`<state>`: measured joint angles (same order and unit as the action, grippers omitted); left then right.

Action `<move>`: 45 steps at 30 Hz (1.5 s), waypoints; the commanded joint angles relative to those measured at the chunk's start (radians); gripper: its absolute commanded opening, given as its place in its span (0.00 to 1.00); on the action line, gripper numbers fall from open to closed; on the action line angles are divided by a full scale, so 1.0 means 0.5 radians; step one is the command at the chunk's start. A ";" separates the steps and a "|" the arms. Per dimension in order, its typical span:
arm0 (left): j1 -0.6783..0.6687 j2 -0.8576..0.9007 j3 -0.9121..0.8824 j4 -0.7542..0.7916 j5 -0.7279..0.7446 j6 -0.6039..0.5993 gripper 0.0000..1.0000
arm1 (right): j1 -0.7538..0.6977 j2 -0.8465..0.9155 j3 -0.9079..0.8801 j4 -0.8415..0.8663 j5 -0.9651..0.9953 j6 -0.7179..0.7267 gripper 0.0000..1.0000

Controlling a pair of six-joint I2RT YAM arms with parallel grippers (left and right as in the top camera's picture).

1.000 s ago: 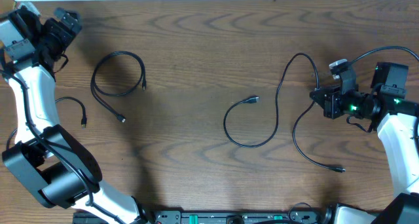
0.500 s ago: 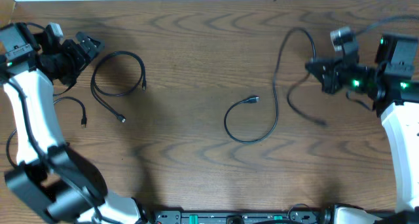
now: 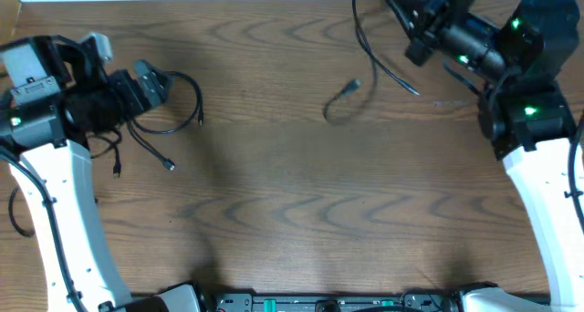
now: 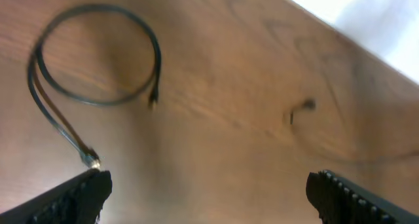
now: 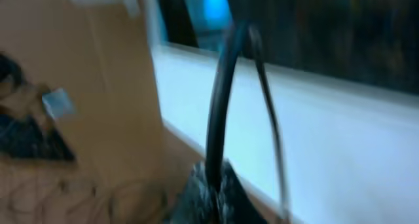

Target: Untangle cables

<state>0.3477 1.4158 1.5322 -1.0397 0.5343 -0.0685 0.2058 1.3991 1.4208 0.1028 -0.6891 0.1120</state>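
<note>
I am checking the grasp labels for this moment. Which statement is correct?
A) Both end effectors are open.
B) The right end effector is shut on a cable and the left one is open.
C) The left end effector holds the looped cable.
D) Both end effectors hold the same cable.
B: the right end effector is closed on a cable that hangs from it, while the left end effector stands open near the looped cable, with nothing between its fingers.

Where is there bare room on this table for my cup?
The table is bare across its near half, between both arms. Crowded: far left, coiled cable by the left gripper; far right, dangling cable in the right gripper.
</note>
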 commanded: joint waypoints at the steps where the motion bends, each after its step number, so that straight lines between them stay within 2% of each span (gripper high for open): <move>1: -0.051 -0.033 0.021 -0.116 -0.024 0.072 1.00 | 0.141 0.025 0.036 0.218 0.170 0.172 0.01; 10: -0.146 -0.034 0.020 -0.336 -0.021 0.099 1.00 | 0.483 0.235 0.036 0.970 0.551 0.184 0.01; 13: -0.182 -0.034 0.020 -0.397 0.046 0.100 1.00 | 0.540 0.383 0.037 1.233 0.680 0.323 0.01; 20: -0.287 -0.035 0.021 -0.465 0.067 0.130 1.00 | 0.573 0.812 0.060 1.969 0.694 0.761 0.01; 23: -0.311 -0.036 0.020 -0.464 0.060 0.152 1.00 | 0.574 0.938 0.080 1.992 0.655 0.886 0.01; 26: -0.311 -0.036 0.020 -0.464 0.060 0.153 1.00 | 0.575 1.042 0.079 1.942 0.487 0.889 0.01; 33: -0.311 -0.036 0.020 -0.465 0.060 0.151 1.00 | 0.613 1.196 0.079 1.540 0.414 0.855 0.01; 38: -0.311 -0.036 0.020 -0.472 0.060 0.151 1.00 | 0.666 1.231 0.079 1.183 0.333 0.655 0.01; 39: -0.311 -0.036 0.020 -0.472 0.060 0.151 1.00 | 0.676 1.231 0.079 1.081 0.332 0.592 0.06; 40: -0.311 -0.036 0.020 -0.472 0.060 0.151 1.00 | 0.684 1.231 0.079 1.010 0.332 0.554 0.21; 41: -0.311 -0.036 0.020 -0.472 0.060 0.151 1.00 | 0.690 1.231 0.079 0.939 0.332 0.524 0.56; 42: -0.311 -0.035 0.020 -0.472 0.060 0.151 1.00 | 0.692 1.231 0.079 0.890 0.330 0.507 0.80; 43: -0.311 -0.035 0.020 -0.472 0.060 0.151 1.00 | 0.691 1.231 0.079 0.829 0.317 0.489 0.99; 45: -0.311 -0.036 0.020 -0.472 0.060 0.151 1.00 | 0.690 1.231 0.079 0.761 0.269 0.482 0.99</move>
<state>0.1944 1.4097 1.5322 -1.2751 0.5552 -0.0032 0.5488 2.0098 1.4433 0.4976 -0.5224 0.4080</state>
